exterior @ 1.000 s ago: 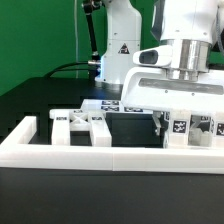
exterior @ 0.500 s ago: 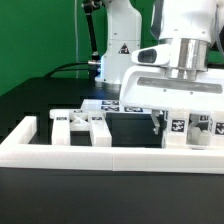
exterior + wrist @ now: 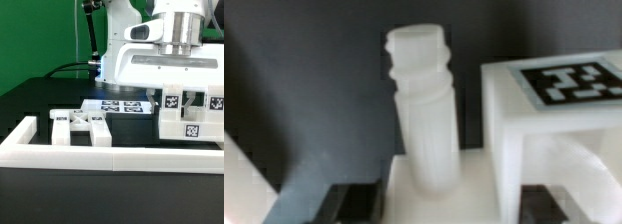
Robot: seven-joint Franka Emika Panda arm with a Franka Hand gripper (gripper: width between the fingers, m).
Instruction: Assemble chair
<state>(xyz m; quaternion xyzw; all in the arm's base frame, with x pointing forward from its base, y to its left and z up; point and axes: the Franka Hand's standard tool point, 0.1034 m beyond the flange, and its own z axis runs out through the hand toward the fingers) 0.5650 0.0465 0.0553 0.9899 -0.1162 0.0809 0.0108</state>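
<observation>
My gripper (image 3: 186,98) is shut on a blocky white chair piece (image 3: 190,125) that bears black-and-white tags, and holds it above the table at the exterior view's right. In the wrist view the dark fingers (image 3: 356,200) press on the white piece from both sides. A ribbed white peg (image 3: 422,95) rises from between them, next to a block with a tag (image 3: 566,85). Another white chair part (image 3: 80,124) with open slots lies on the table at the exterior view's left, apart from the gripper.
A long white border frame (image 3: 100,152) runs along the front, with a raised corner at the left. The marker board (image 3: 118,105) lies flat behind the loose part. The arm's base (image 3: 118,40) stands at the back before a green wall.
The gripper has risen, carrying the tagged piece up with it. The loose part at the left has not moved.
</observation>
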